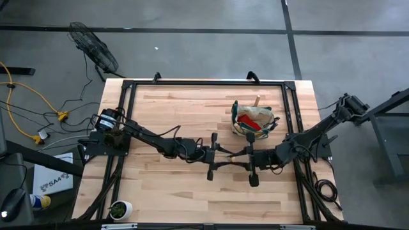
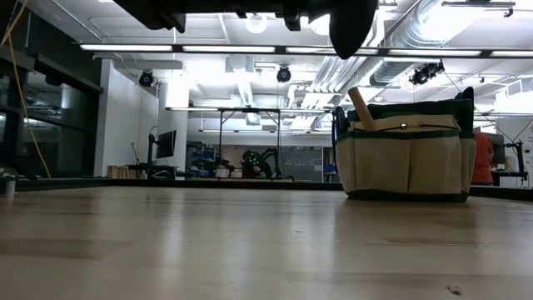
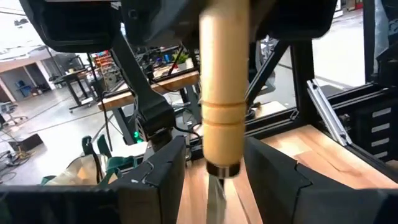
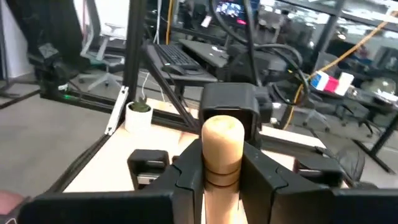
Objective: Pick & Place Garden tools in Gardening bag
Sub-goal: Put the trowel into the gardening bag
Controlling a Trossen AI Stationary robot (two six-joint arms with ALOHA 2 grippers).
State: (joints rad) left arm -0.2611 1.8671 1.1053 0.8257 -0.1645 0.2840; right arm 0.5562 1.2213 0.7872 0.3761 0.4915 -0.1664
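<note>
Above the table's middle, a wooden-handled tool [image 3: 221, 93] stands upright, rounded handle end [image 4: 222, 134] up and metal end [image 3: 215, 196] down. My right gripper [image 4: 222, 177] is shut on the handle; in the high view it [image 1: 246, 155] comes from the right. My left gripper [image 3: 217, 180] faces it from the left [image 1: 220, 153] and is open, its fingers either side of the handle's lower end and apart from it. The beige, green-trimmed gardening bag [image 1: 252, 121] [image 2: 408, 154] stands on its bottom at the far right. A wooden handle [image 2: 360, 104] and a red item [image 1: 250, 125] stick out of it. My right gripper pinches the wooden handle's upper part [image 4: 221, 163], just below the rounded end, between its two fingers [image 4: 186, 171]. The fingers come level from the table's right side and lie across the handle. The tool stands upright in the hold, metal end down, clear of the table.
A black frame [image 1: 204, 83] runs round the tabletop. A small white pot with a plant [image 1: 119, 208] stands at the near left corner. Bare wood lies along the near edge and on the left half.
</note>
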